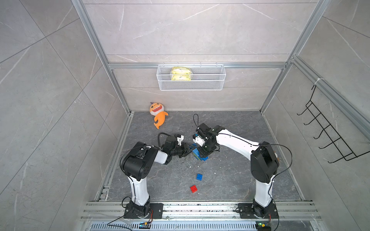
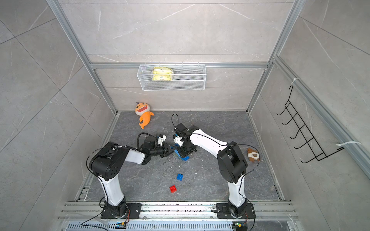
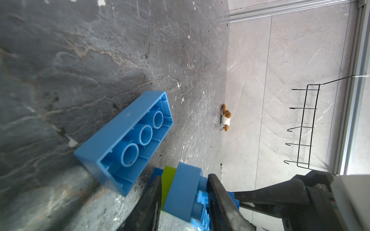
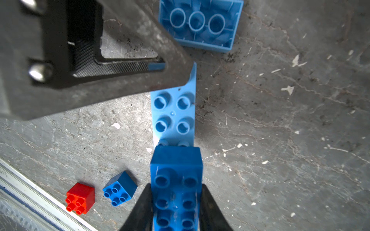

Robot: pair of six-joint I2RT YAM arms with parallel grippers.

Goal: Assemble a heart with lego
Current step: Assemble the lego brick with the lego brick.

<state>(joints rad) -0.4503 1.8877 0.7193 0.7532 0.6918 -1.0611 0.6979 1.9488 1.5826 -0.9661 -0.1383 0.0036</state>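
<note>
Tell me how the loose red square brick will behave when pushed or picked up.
The red brick looks like rigid moulded plastic, so it is likely stiff in a grip. Squat and flat-sided, it should slide, not roll. Its glossy faces may slip.

From where I stand I count two robot arms, the left arm (image 1: 138, 186) and the right arm (image 1: 236, 143), and two plush toys, an orange fish (image 1: 158, 115) and a brown-and-white plush (image 2: 253, 155). Three lego bricks sit loose: one long light-blue brick (image 3: 124, 140), one small blue square (image 1: 199, 177) and one small red square (image 1: 193, 188); there is one joined cluster (image 3: 184, 190), with one lime-green brick (image 3: 168, 180) showing among blue ones I cannot count. On the walls hang one white wire basket (image 1: 191, 86) holding one yellow packet (image 1: 181, 74), and one black rack (image 1: 330, 130) with five hooks.
</note>
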